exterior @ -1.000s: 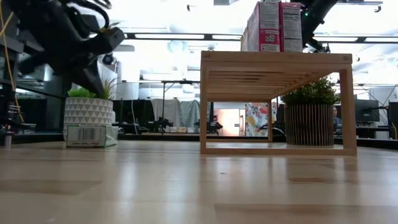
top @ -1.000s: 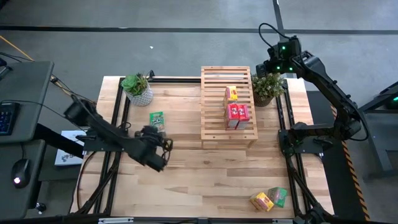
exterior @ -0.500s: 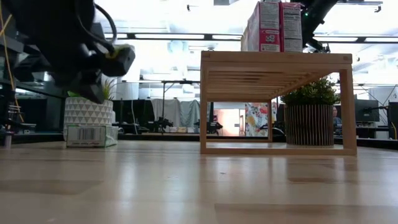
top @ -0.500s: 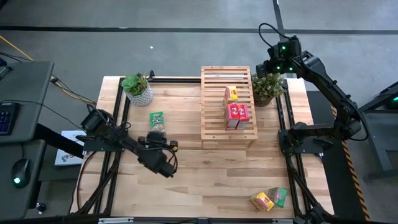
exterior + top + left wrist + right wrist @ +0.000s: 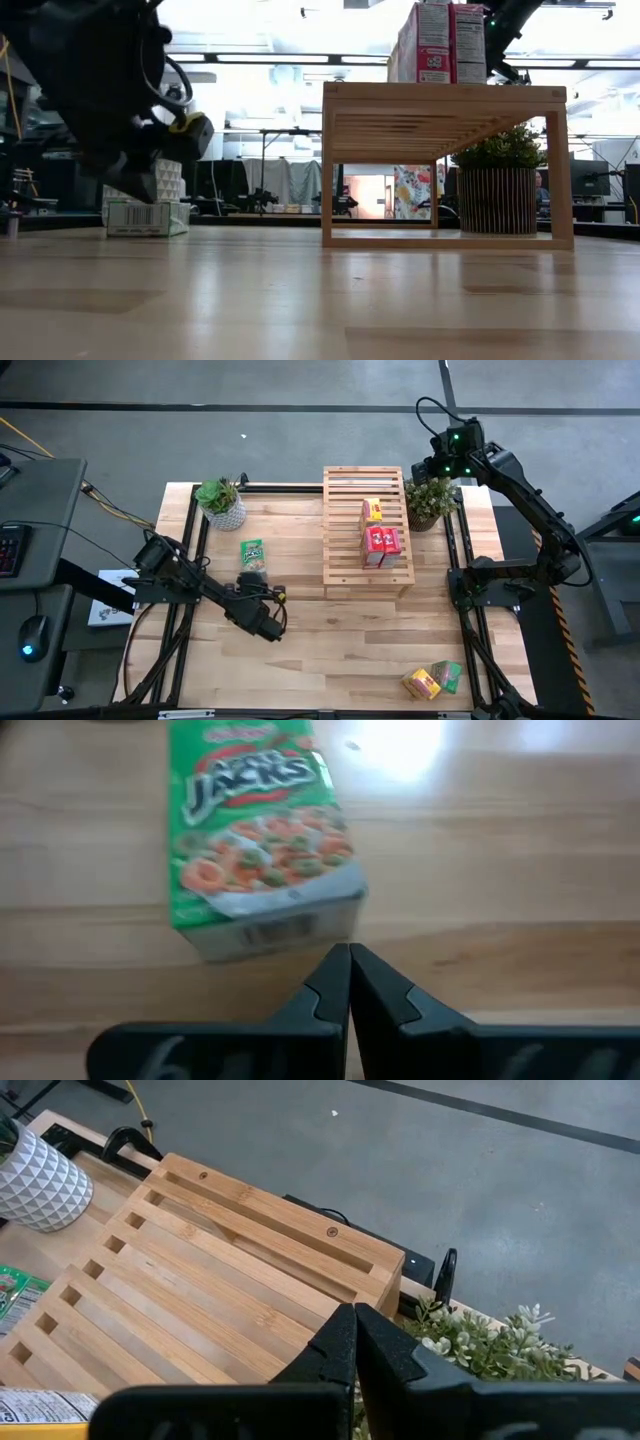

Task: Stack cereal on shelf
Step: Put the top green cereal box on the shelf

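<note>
A green cereal box lies flat on the table, left of the shelf; the left wrist view shows it close up. My left gripper is shut and low over the table, its fingertips just short of the box's near end. In the low view the gripper hangs a little above the box. Two red boxes and a yellow one stand on the shelf top. My right gripper waits shut, high over the shelf's far right corner.
Potted plants stand at the far left and to the right of the shelf. A yellow box and a green box lie at the near right corner. Bare tabletop runs along the near side.
My left gripper has sunk toward the table and come down close in front of the green box, rolling somewhat as it went. It has stayed shut. The box has not moved.
</note>
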`<state>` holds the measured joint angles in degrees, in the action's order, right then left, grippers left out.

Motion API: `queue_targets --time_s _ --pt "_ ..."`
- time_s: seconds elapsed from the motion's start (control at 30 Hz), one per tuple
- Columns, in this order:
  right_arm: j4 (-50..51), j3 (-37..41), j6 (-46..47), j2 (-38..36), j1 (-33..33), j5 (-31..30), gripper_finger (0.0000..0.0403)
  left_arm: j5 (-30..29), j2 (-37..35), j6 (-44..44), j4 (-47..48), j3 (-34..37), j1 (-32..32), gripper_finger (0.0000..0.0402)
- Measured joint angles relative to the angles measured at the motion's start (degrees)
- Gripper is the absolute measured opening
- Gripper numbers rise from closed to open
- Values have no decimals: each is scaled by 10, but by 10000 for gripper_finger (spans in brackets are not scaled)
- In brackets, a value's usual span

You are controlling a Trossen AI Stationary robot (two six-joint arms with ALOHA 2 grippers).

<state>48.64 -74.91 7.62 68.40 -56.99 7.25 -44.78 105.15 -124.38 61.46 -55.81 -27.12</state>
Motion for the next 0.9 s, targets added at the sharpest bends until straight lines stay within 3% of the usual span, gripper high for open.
queue_targets --time_s 0.17,0.37,0.5,0.6,0.67,0.8,0.9 --pt "0 0 9 0 0 0 0 3 18 -1 -22 0 -3 0" --pt "1 0 13 0 0 0 0 8 22 -4 -132 25 -9 0" --pt "5 0 14 0 0 0 0 9 32 -5 -157 30 -11 0" --pt "7 0 14 0 0 0 0 -4 20 -6 -150 15 -18 0" --pt "11 0 14 0 0 0 0 -48 -5 -5 -128 1 -34 0" --pt "21 0 13 0 0 0 0 -122 -51 -10 -27 -15 -64 0" --pt "22 0 10 0 0 0 0 -125 -60 -11 50 -11 -71 0"
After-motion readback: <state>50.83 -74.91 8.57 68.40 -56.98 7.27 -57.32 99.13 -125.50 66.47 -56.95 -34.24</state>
